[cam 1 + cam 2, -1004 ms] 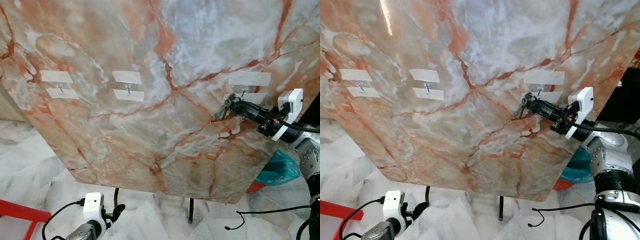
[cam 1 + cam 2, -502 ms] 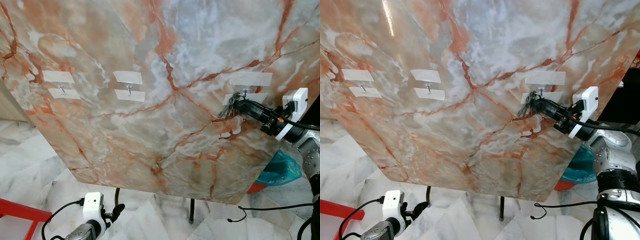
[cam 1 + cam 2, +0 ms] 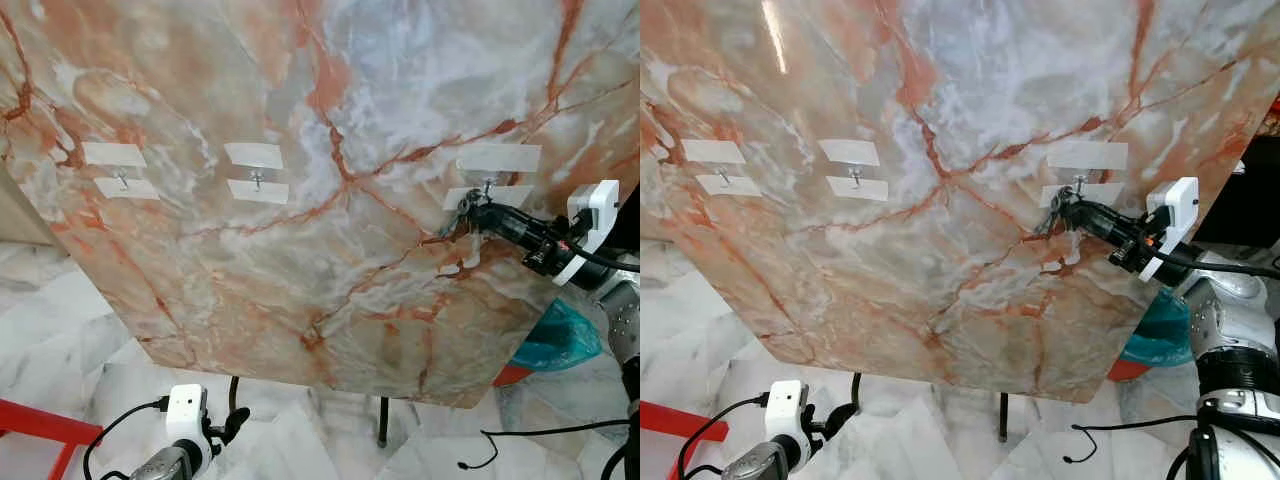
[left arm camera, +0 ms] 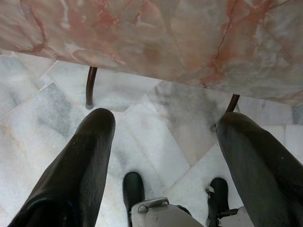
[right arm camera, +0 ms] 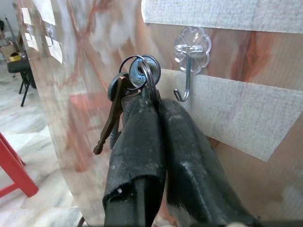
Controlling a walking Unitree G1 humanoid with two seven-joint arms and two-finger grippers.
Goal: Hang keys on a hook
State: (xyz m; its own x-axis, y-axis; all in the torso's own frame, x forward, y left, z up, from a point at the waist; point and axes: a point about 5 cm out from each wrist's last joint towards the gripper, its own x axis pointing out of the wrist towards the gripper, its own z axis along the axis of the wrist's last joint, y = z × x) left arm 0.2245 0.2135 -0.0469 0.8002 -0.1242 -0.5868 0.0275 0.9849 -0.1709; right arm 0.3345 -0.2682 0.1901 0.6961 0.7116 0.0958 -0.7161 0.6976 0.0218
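Pink-veined marble slab [image 3: 300,200] carries taped hooks; right pincer [image 5: 156,101], clamped on the metal key bunch [image 5: 128,92], sits just beside the rightmost clear-backed hook [image 5: 189,66].

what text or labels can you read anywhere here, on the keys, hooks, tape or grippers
None can be read.
The keys in the right gripper show no legible stamp.
The hook and its tape strips are blank.
The marble board carries only veining.
The left gripper bears no marking.
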